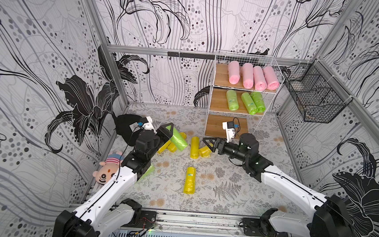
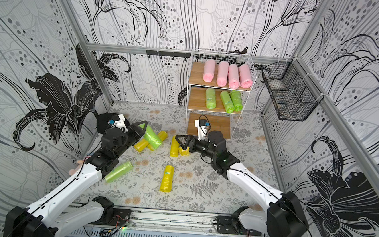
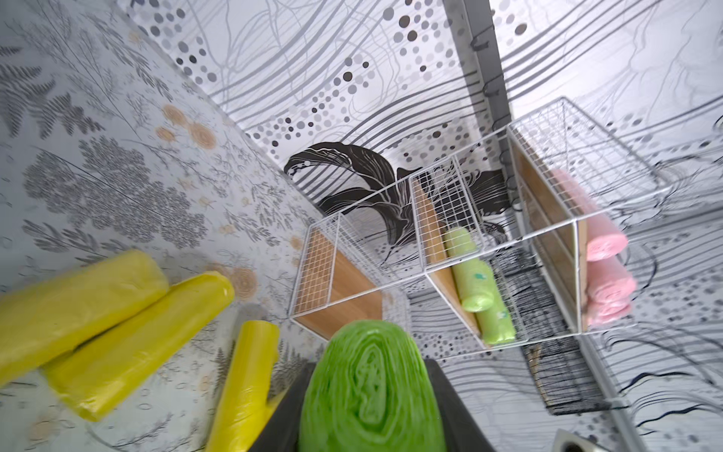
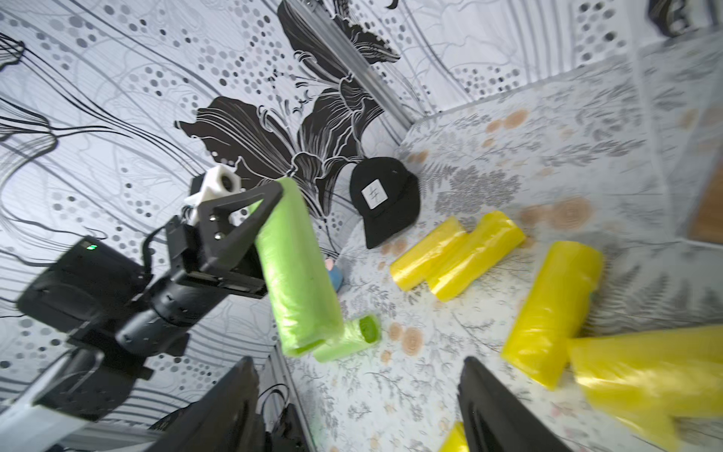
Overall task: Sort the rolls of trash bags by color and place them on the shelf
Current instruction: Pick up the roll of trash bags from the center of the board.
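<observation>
My left gripper (image 1: 168,131) (image 3: 369,364) is shut on a light green roll (image 1: 178,139) (image 3: 371,395), held off the floor above a cluster of yellow rolls (image 1: 170,146). The right gripper (image 1: 207,144) (image 4: 358,391) stands open and empty, close beside two yellow rolls (image 1: 194,147) (image 1: 205,151). One more yellow roll (image 1: 189,180) lies alone mid-floor. Another green roll (image 2: 118,171) lies under the left arm. The white wire shelf (image 1: 211,88) holds several pink rolls (image 1: 247,76) on its top board and three green rolls (image 1: 246,101) on the middle board. Its bottom board (image 1: 215,125) is bare.
A black cap (image 1: 125,125) lies by the left wall behind the left wrist. A striped plush doll (image 1: 108,168) sits against the left wall near the left arm. A black wire basket (image 1: 313,94) hangs on the right wall beside the shelf.
</observation>
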